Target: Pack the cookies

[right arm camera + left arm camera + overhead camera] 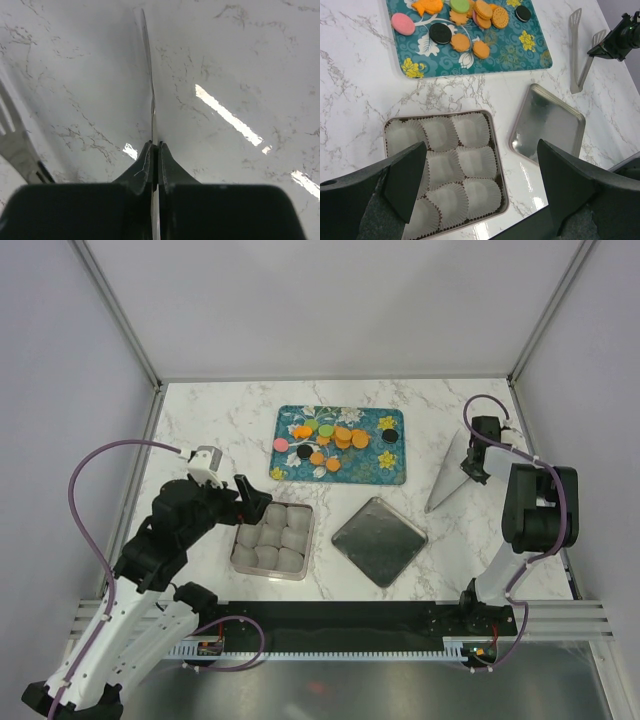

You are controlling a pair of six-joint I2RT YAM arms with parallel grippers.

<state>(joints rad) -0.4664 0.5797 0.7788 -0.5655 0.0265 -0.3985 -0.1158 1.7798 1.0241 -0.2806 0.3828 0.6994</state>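
The small round, mostly orange cookies (330, 443) lie on the teal flowered tray (392, 472) at far centre of our bench (200, 420); our left claw (248, 498) gapes wide above the near square metal tin (440, 115); our right claw (154, 145) pinches a thin steel utensil (148, 75).

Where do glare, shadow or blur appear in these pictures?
Right wrist: bright glare streaks on the table; a soft shadow lies left of the tongs. Left wrist: glare spots on the table below the lid; the near jaws look soft. Top external: even light, no strong glare.
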